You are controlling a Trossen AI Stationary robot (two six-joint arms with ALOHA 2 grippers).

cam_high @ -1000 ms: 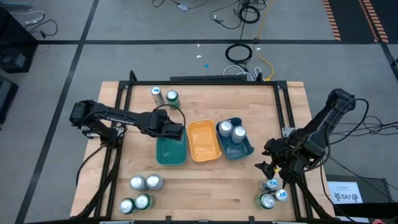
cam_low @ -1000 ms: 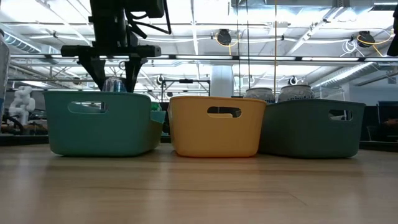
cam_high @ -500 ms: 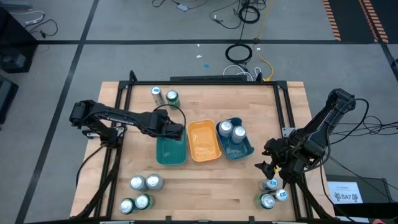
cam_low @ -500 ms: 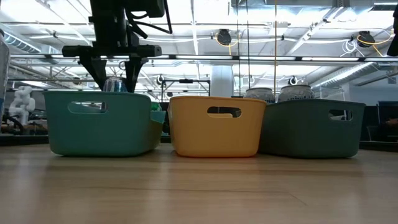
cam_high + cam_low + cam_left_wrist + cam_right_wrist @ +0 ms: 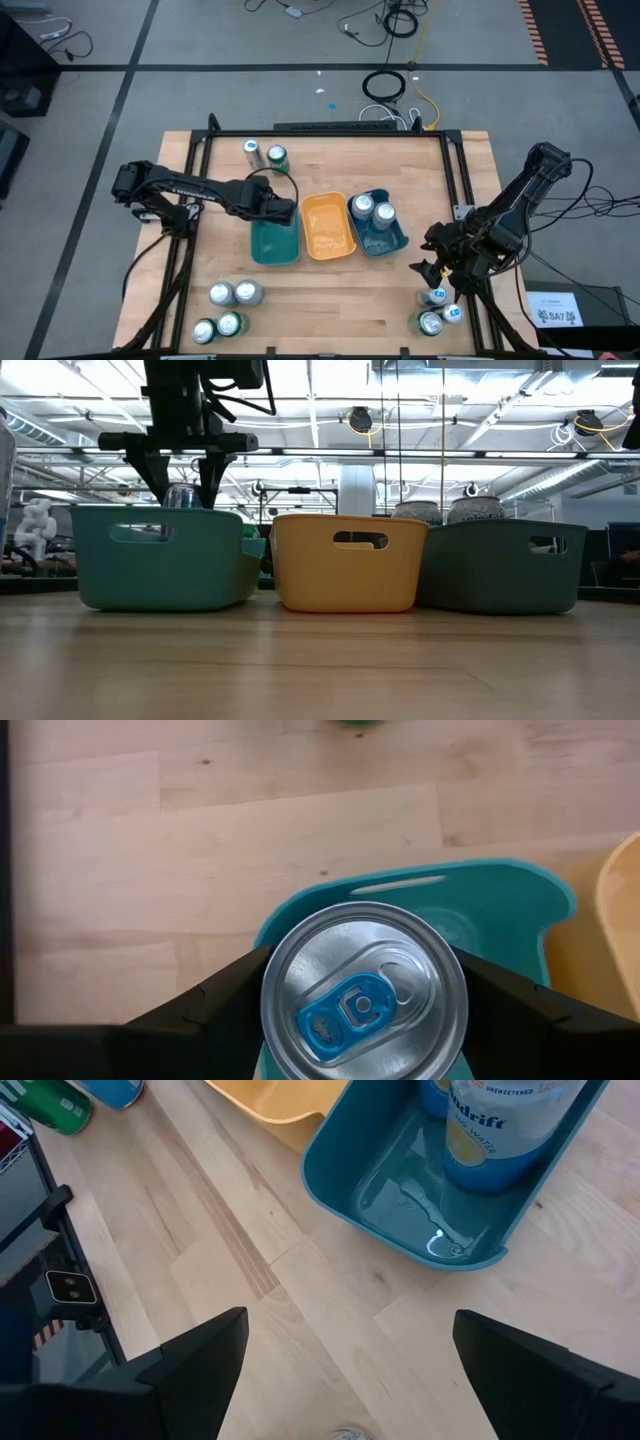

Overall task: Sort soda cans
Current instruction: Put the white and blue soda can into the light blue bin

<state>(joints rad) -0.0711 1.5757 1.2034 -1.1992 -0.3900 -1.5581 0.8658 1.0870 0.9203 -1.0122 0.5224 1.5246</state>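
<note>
My left gripper hangs over the far end of the teal tray, shut on a soda can with a silver top and a blue tab. In the low view the can shows between the fingers just above the tray's rim. My right gripper stands open above bare table at the near right, near the blue tray, which holds two cans. The yellow tray sits between the teal and blue ones. My left gripper pinches the can's side wall just under its top rim between its two fingers, one on each side. The fingers come from above, pointing steeply down. The can stands upright, its lower part hidden inside the teal tray; whether it rests on the tray's floor I cannot tell.
Two cans stand at the far left of the table. Several cans stand at the near left, and three at the near right, close under my right arm. Bare wood lies in front of the trays.
</note>
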